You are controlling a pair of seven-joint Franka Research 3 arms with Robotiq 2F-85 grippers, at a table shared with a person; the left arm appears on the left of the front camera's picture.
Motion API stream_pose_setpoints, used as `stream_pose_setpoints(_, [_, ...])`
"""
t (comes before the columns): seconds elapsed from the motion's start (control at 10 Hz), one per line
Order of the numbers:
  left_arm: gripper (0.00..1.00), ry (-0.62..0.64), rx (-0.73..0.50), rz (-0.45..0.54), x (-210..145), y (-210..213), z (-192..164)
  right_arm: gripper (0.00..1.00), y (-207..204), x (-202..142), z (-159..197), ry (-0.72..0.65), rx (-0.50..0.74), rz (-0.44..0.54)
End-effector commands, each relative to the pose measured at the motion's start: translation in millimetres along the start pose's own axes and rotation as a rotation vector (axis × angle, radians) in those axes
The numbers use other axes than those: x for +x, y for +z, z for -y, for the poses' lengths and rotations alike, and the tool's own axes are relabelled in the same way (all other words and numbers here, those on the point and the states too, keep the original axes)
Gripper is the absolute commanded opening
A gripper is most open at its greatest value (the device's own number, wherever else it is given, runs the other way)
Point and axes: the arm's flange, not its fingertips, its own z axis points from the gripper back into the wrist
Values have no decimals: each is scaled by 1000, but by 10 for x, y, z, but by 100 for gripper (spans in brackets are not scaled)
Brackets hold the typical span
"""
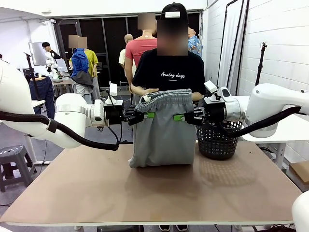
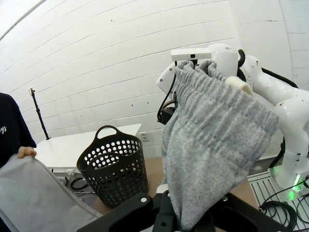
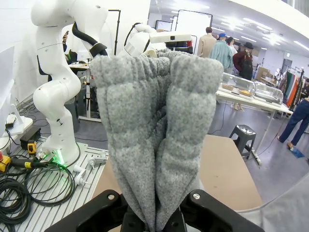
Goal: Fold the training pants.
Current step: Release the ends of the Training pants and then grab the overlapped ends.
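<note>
The training pants (image 1: 163,130) hang upright over the middle of the worktop (image 1: 145,198), with their lower edge resting on it. The left tool (image 1: 147,115) and the right tool (image 1: 181,117) are each clamped on a side edge just below the gathered waistband, holding the cloth spread between them. A person's hand (image 1: 145,90) is at the waistband from behind. A black basket (image 1: 218,141) stands just beside. The hanging panel looks short, probably doubled once already. Laying it flat and folding it smaller seems not yet done.

Person (image 1: 169,72) below chest hidden behind training pants (image 1: 161,130) — basket (image 1: 217,145) partly behind right end effector (image 1: 179,117).
</note>
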Motion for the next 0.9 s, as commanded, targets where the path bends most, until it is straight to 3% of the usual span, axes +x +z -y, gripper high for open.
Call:
stream_pose_setpoints(0.0, [0,1,4,-2,17,-5,-1,0,-12,36,-18,8,7,3])
stream_pose_setpoints(0.8, [0,1,4,-2,17,-5,-1,0,-12,36,-18,8,7,3])
